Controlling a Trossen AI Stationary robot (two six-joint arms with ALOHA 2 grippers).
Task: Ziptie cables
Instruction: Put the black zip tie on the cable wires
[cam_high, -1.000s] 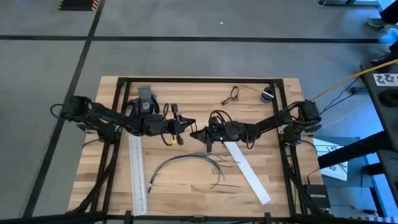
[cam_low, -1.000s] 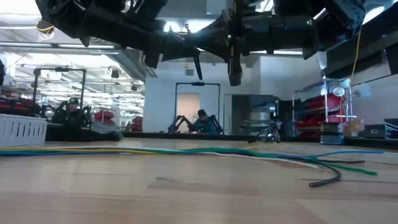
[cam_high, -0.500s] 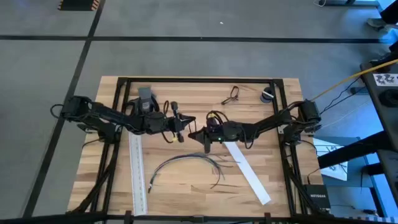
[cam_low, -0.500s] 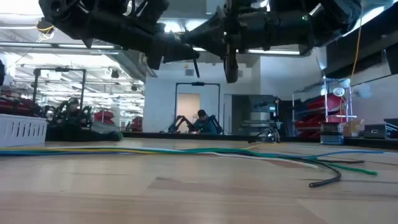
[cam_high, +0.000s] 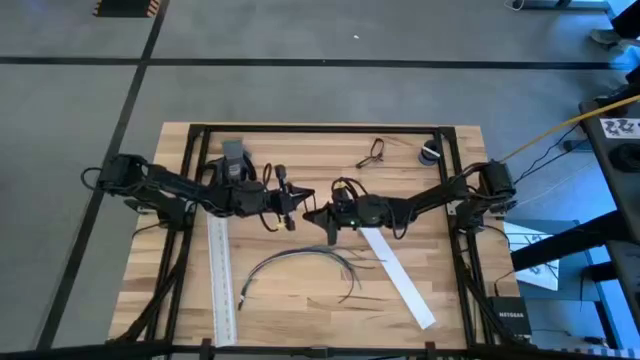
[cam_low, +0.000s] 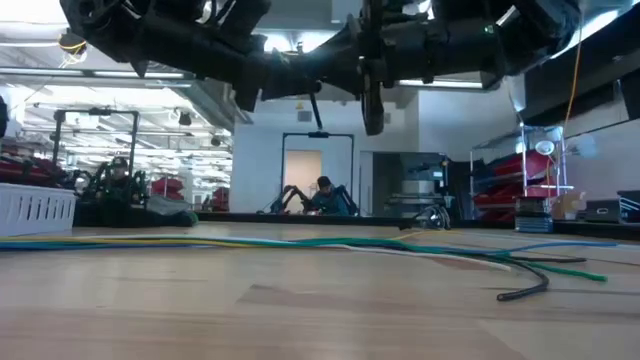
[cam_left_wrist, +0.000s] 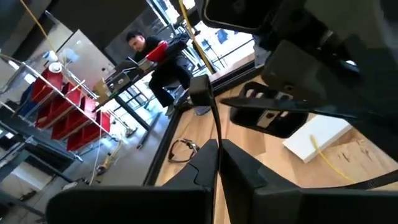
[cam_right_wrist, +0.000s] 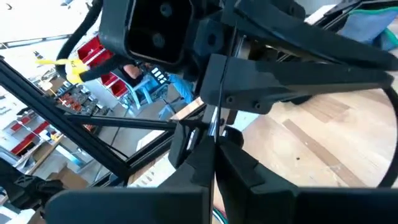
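The cables lie loose on the table, below and apart from both grippers. With nothing bundled, a strand could be missed, or the grippers could collide mid-air. The left gripper and right gripper nearly meet; both look pressed together, on what cannot be told.

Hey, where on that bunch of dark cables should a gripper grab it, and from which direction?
Probably at the top of the arch in the cables, coming straight down from above. There the strands lie close together in one band flat on the table, so one pinch across the band likely catches them all. Toward the right end they splay apart, and the nearby white strip crowds that side.
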